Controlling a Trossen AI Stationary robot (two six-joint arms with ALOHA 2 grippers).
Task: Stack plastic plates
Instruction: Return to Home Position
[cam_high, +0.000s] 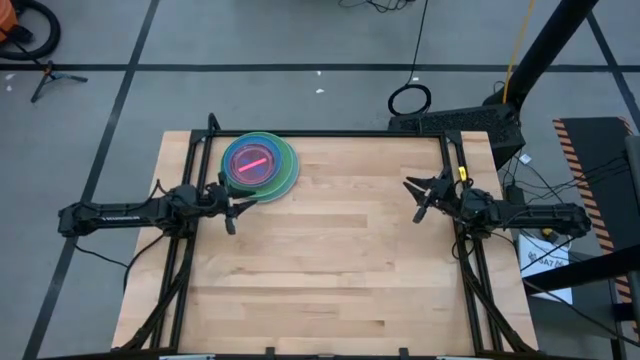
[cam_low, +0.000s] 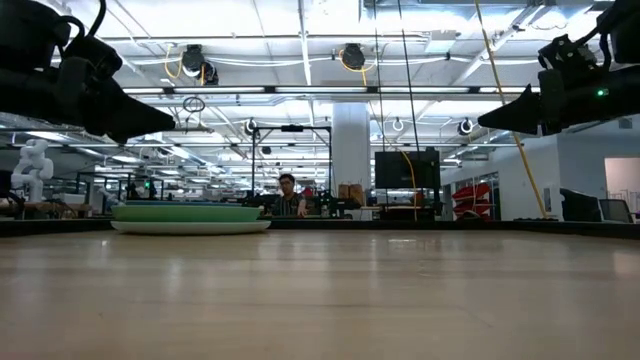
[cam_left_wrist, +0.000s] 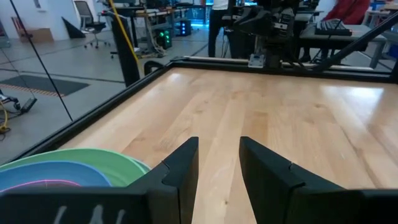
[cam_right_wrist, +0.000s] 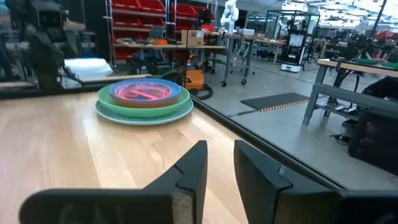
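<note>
Pink tops the plate stack at the tabletop's far left corner. Your left end effector and right end effector hang open, empty; park both.

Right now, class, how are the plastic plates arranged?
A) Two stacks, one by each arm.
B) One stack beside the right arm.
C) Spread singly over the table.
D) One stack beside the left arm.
D: the high view shows a single stack of plates beside the left fingers, well away from the right fingers.
</note>
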